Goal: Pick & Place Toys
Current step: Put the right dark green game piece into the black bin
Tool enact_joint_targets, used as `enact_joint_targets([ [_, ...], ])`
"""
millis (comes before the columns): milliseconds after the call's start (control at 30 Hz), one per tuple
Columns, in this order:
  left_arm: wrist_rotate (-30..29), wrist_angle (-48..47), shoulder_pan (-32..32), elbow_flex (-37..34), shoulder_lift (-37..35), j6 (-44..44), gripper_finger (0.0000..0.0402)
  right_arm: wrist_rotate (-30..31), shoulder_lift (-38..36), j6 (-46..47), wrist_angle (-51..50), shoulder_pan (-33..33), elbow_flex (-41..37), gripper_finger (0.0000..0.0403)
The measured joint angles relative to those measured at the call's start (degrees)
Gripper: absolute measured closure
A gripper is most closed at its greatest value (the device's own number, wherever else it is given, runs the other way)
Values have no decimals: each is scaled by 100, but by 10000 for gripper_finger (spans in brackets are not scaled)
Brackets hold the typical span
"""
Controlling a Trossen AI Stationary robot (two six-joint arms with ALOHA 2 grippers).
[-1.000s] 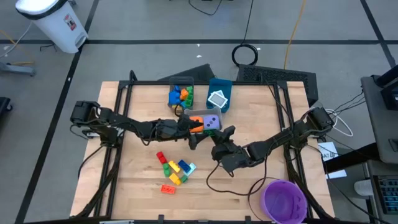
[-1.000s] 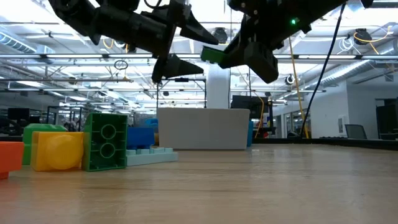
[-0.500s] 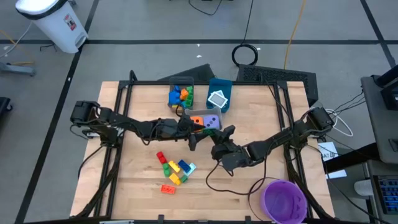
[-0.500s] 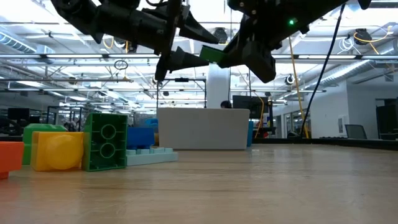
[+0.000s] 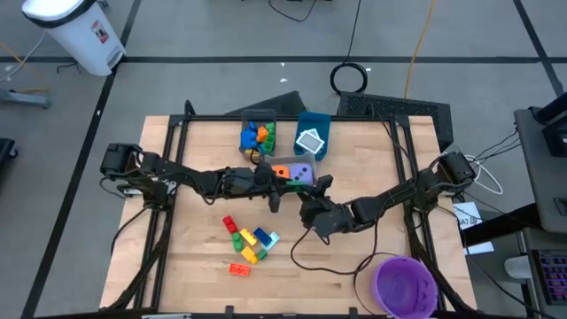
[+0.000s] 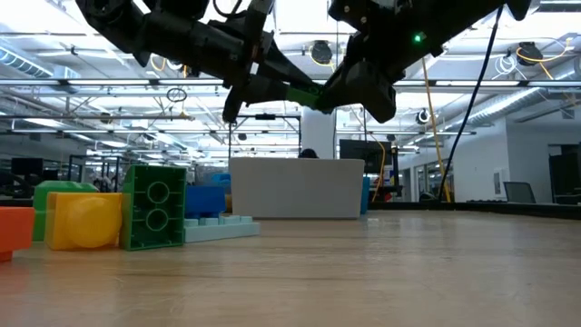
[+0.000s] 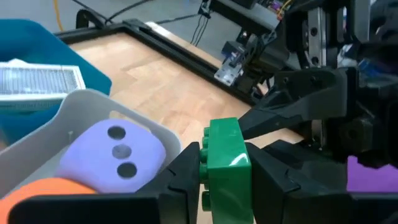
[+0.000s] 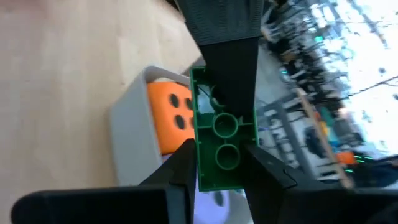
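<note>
1. In the high view, the left gripper [image 5: 276, 176] and the right gripper [image 5: 306, 186] meet above the middle of the wooden table [image 5: 204, 266], just beside the grey bin [image 5: 268, 162]. A small green brick [image 5: 290, 176] sits between them. The grey bin holds an orange die [image 5: 280, 170] and a purple die [image 5: 302, 171]. Behind it, a second grey bin [image 5: 257, 136] is full of coloured bricks, and a blue bin [image 5: 312, 135] holds a white-teal tile [image 5: 310, 141]. A loose group of bricks [image 5: 247, 245] lies on the table nearer the front edge. A round purple bowl [image 5: 405, 286] stands at the right front corner.

2. In the low view, both arms hang above the table, and the green brick [image 6: 304, 94] is held in the air between them, well above the wood. At the left, an orange, a yellow, a green and a blue brick stand together; the green one [image 6: 154, 207] is upright. The grey bin [image 6: 297, 188] stands farther back.

3. In the left wrist view, the left gripper [image 7: 225, 167] is clamped on the green brick [image 7: 225, 163], one finger on each side. The purple die [image 7: 114, 152] lies just beside it in the grey bin.

4. In the right wrist view, the right gripper [image 8: 215, 160] is also pressed on the green brick [image 8: 222, 144] from both sides. The orange die [image 8: 170, 114] shows in the grey bin behind.
</note>
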Motion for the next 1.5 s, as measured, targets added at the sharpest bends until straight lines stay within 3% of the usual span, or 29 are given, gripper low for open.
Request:
enact_joint_targets([
  [200,155,-325,97,-6,-41,96,285,-553,2,392,-282,33,-4,313],
  [467,125,-690,44,-16,-475,624,300,-1177,-28,734,-363,1,35,312],
  [600,90,-959,21,-16,-579,620,300,-1141,-6,701,-272,-10,32,312],
  [767,-10,-796,21,27,-579,584,300,-209,12,383,-43,-22,26,311],
  [833,-24,-800,23,27,-577,585,300,-200,17,382,-54,-26,24,305],
  [1000,25,-829,23,27,-577,616,300,-357,19,399,-52,34,15,261],
  [1200,37,-809,23,27,-577,601,300,-327,20,370,-16,85,9,177],
  [1367,-199,-872,50,25,-601,619,300,151,-40,94,78,271,-27,120],
  [1500,-364,-937,35,25,-599,620,300,464,-209,-71,189,554,-20,104],
])
